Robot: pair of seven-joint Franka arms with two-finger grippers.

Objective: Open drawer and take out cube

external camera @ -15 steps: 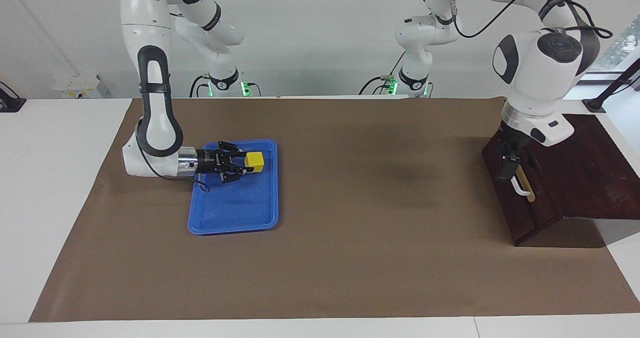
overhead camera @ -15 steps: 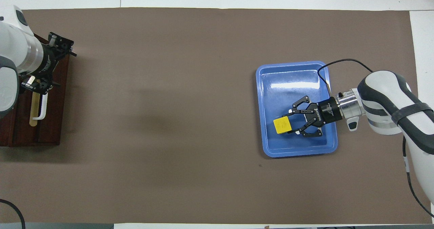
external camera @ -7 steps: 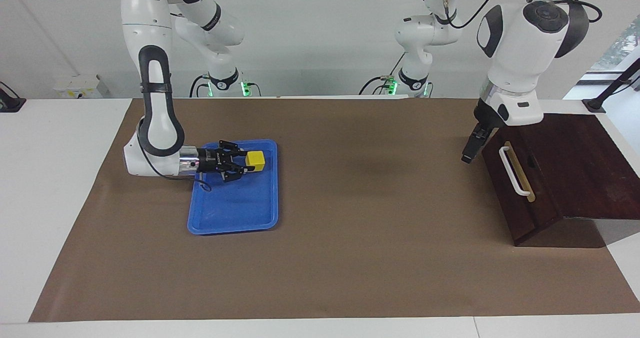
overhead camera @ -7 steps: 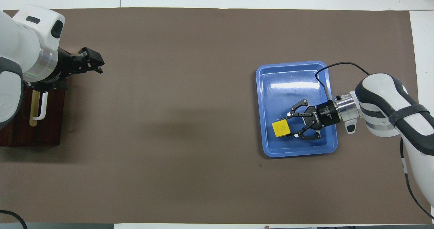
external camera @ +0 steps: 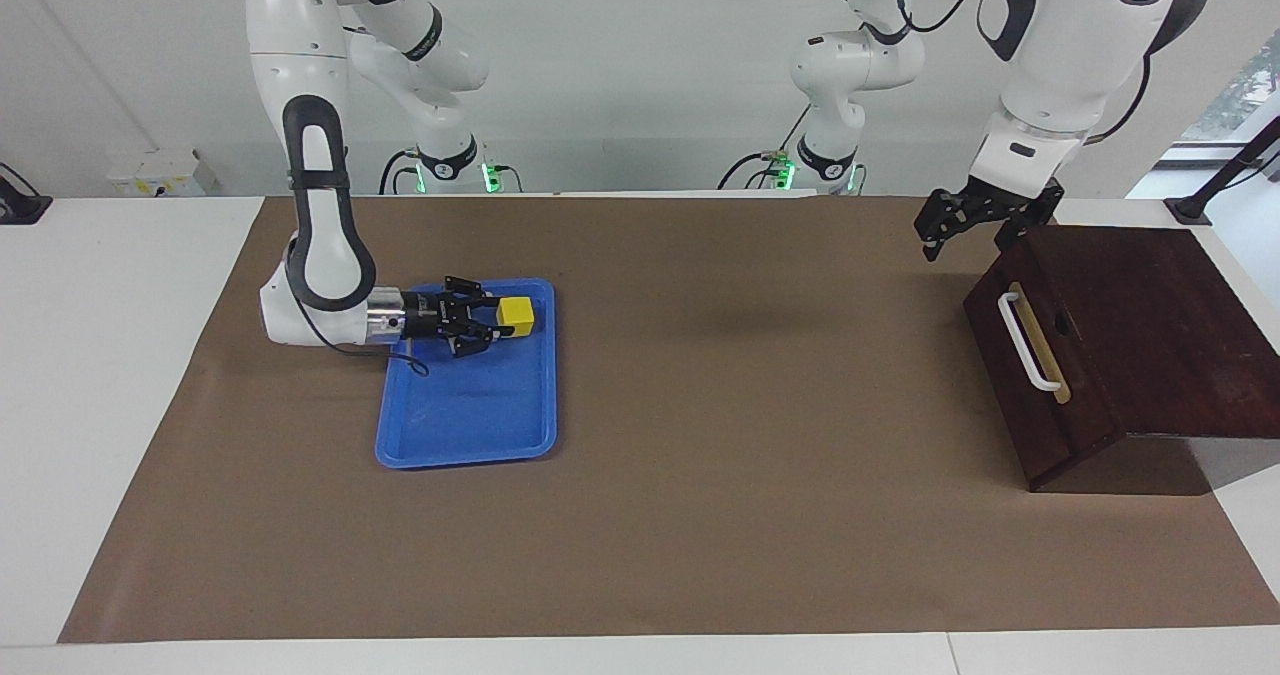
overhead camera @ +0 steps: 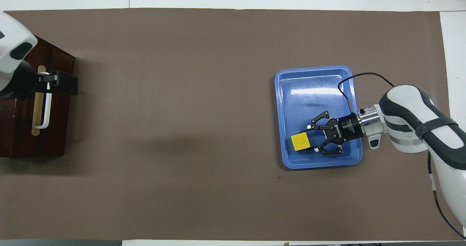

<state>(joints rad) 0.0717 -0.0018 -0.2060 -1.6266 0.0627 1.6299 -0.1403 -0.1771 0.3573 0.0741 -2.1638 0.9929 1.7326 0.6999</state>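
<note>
Holding the small bright yellow cube [external camera: 516,314] pinched in my right gripper [external camera: 490,321] over the blue plastic tray [external camera: 466,425], with my spread-fingered, empty left gripper [external camera: 962,223] up above the closed dark brown wooden drawer [external camera: 1040,375], I judge only the set-down remains.

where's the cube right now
The cube is held in the right pincer over the blue tray, at the right arm's end of the table, above the part of the tray nearer the robots.

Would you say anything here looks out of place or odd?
Nothing damaged or spilled. The right gripper holds the cube over the blue tray; the drawer is shut, the left gripper open and raised beside it.
</note>
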